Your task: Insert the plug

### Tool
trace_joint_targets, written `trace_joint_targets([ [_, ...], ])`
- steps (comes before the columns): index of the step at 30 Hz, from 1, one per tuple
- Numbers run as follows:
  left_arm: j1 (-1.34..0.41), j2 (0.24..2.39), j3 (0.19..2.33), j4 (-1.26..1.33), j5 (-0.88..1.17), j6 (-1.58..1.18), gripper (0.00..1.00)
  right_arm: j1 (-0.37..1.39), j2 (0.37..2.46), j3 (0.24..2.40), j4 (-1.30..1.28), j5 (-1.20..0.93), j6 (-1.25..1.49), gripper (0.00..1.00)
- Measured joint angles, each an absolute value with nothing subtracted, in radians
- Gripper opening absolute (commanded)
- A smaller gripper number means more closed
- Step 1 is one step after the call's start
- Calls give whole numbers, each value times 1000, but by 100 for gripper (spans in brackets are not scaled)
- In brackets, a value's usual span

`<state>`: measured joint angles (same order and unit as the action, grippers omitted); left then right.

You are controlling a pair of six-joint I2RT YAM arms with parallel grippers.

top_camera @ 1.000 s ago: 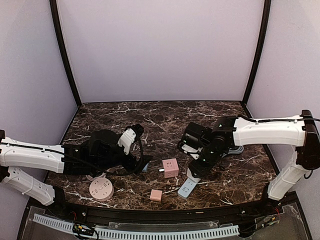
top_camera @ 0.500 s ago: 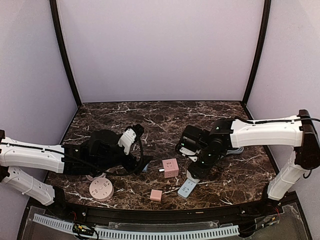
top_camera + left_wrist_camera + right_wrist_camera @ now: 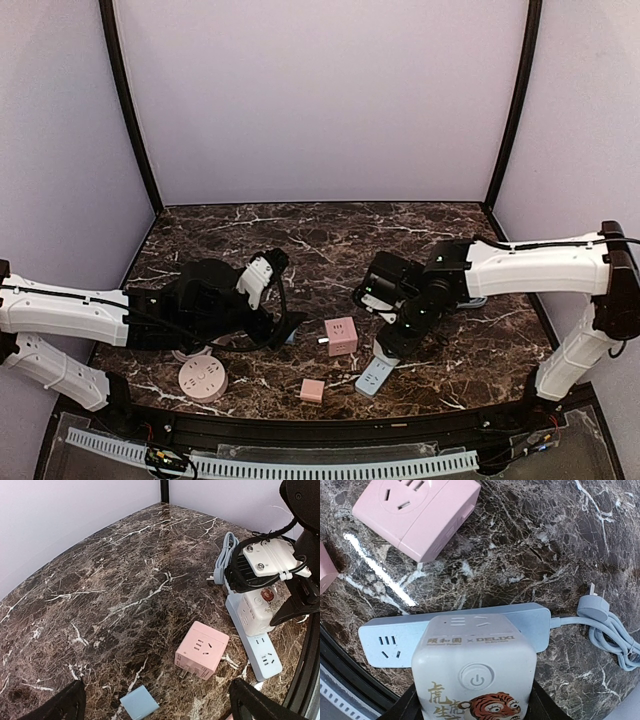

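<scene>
My right gripper (image 3: 392, 338) is shut on a white cube plug with a tiger print (image 3: 475, 665). It holds the cube upright on the middle of the light blue power strip (image 3: 390, 642). In the left wrist view the cube (image 3: 260, 612) touches the strip (image 3: 262, 657); its prongs are hidden, so I cannot tell how deep it sits. My left gripper (image 3: 157, 710) is open and empty, raised well over the table to the left of the pink cube adapter (image 3: 202, 650).
The pink cube adapter (image 3: 341, 335) lies on its side with its prongs showing. A small pink block (image 3: 312, 390) and a round pink socket (image 3: 203, 380) lie near the front edge; a small blue block lies further back, by the left gripper. The strip's coiled cable (image 3: 607, 627) lies to its right.
My right wrist has shifted slightly over the strip with the white cube in it. The left arm has not moved.
</scene>
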<state>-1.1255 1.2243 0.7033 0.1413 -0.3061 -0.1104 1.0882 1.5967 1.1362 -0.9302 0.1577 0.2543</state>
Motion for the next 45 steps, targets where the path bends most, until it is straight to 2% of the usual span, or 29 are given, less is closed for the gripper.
trace_joint_targets([
  [14, -1126, 1224, 703, 142, -291, -111, 100, 1087, 1548, 1029, -837, 151, 308, 0],
  [45, -1126, 1225, 698, 157, -279, -112, 100, 1023, 1612, 1094, -862, 107, 345, 0],
])
